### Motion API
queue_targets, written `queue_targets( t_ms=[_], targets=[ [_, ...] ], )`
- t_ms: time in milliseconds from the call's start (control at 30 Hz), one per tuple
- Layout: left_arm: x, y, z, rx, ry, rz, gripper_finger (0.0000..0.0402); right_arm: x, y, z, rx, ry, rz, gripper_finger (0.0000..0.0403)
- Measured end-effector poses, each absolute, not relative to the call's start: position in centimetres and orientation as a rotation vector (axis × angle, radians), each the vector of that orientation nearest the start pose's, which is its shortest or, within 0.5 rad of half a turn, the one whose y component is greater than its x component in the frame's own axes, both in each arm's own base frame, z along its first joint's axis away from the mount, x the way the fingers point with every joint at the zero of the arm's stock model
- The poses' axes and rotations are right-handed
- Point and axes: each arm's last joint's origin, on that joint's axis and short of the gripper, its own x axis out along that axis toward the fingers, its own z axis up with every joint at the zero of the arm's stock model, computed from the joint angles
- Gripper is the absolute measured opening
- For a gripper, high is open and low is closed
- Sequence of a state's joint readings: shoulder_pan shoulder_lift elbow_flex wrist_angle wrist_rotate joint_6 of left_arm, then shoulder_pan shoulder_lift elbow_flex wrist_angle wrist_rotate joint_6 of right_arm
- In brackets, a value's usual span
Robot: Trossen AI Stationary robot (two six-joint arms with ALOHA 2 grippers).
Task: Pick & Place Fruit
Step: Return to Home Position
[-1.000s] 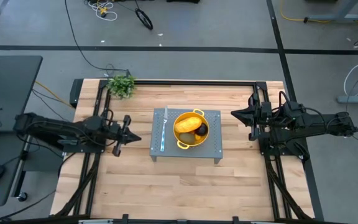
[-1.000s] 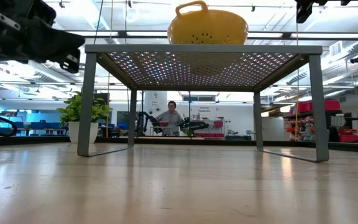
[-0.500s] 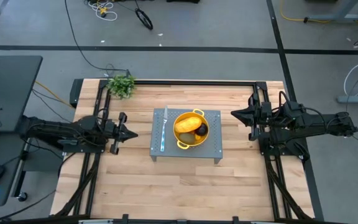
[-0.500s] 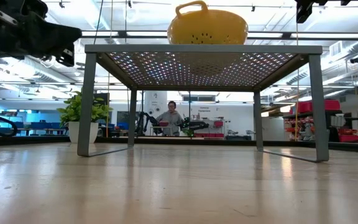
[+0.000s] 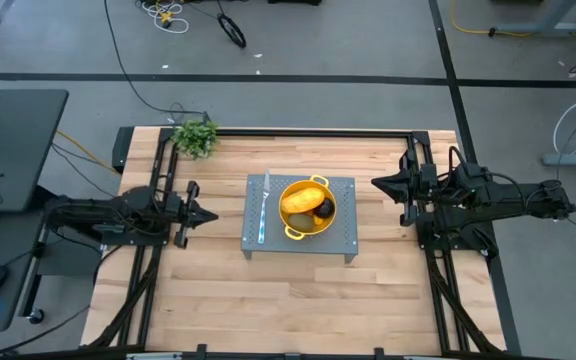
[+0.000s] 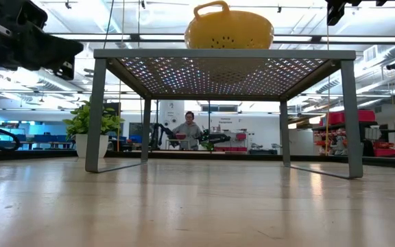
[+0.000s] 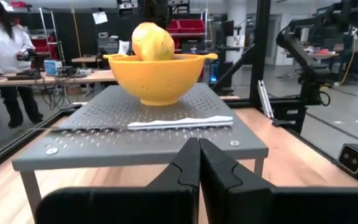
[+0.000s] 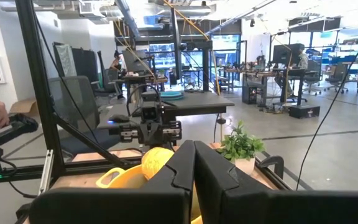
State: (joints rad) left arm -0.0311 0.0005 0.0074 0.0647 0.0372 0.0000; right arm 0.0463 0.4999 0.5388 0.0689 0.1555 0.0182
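A yellow colander (image 5: 308,208) stands on a grey perforated stand (image 5: 343,240) at the table's middle. In it lie a yellow-orange oblong fruit (image 5: 298,200), a small blackish one (image 5: 324,208) and a brownish-green one (image 5: 309,221). The oblong fruit (image 7: 153,40) shows above the colander's rim (image 7: 160,59) in the left wrist view. My left gripper (image 5: 211,216) is shut and points level at the stand from the table's left. My right gripper (image 5: 374,183) is shut and hovers to the right of the stand, higher up.
A thin silvery knife (image 5: 264,210) lies on the stand to the left of the colander. A leafy green bunch (image 5: 196,135) sits at the table's far left corner. People stand in the room beyond the table (image 6: 188,130), (image 7: 2,56).
My left gripper has drawn back toward the table's left edge, away from the stand, and has tipped up from a slight downward slant to level. It stays shut. The fruit and the colander have kept still.
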Motion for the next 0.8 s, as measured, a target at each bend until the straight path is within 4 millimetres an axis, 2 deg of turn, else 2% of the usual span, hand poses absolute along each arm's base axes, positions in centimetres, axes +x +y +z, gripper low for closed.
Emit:
queue_targets(
  t_ms=[467, 800],
  targets=[
    [9.71, -0.28, 16.96, 0.041, -0.046, -0.022, 0.0004, 12.67, 0.14, 30.99, 0.029, -0.108, -0.108, 0.0015],
    [9.82, -0.29, 16.83, 0.125, -0.030, -0.020, 0.0040, 12.67, 0.14, 30.99, 0.029, -0.108, -0.108, 0.0015]
  ],
)
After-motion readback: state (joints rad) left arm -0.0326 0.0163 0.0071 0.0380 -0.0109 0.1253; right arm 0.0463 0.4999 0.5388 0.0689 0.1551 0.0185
